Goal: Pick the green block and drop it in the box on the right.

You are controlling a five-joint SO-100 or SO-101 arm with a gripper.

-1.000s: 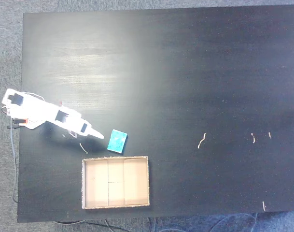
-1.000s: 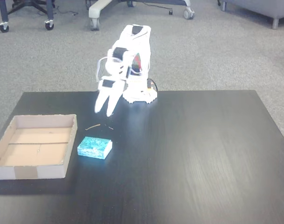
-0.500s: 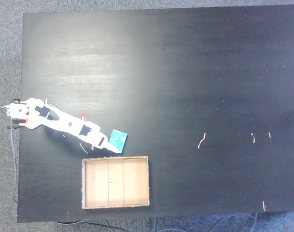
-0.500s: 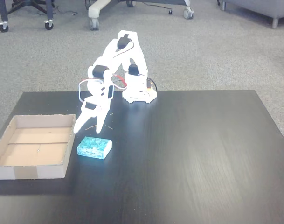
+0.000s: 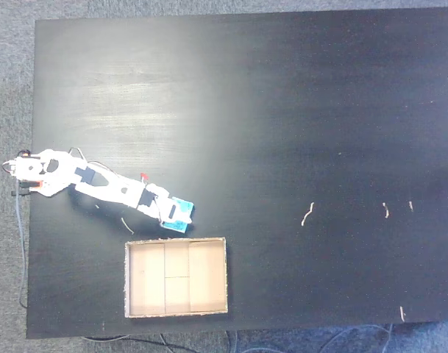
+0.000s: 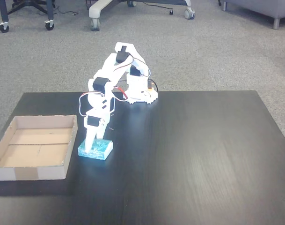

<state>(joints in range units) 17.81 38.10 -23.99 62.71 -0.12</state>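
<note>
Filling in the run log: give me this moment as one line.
phase: reaching | gripper: down at green block, grasp unclear | box: empty | block: on table, beside box

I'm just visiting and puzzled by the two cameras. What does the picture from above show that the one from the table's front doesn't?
The fixed view from above shows most of the table and pale scraps on it. The front fixed view shows the arm's height, the carpet and chair wheels behind. In both fixed views the tool is down at the green block, beside the box.

In a fixed view, green block (image 6: pixel 95 149) lies just right of box (image 6: pixel 20 171).
</note>
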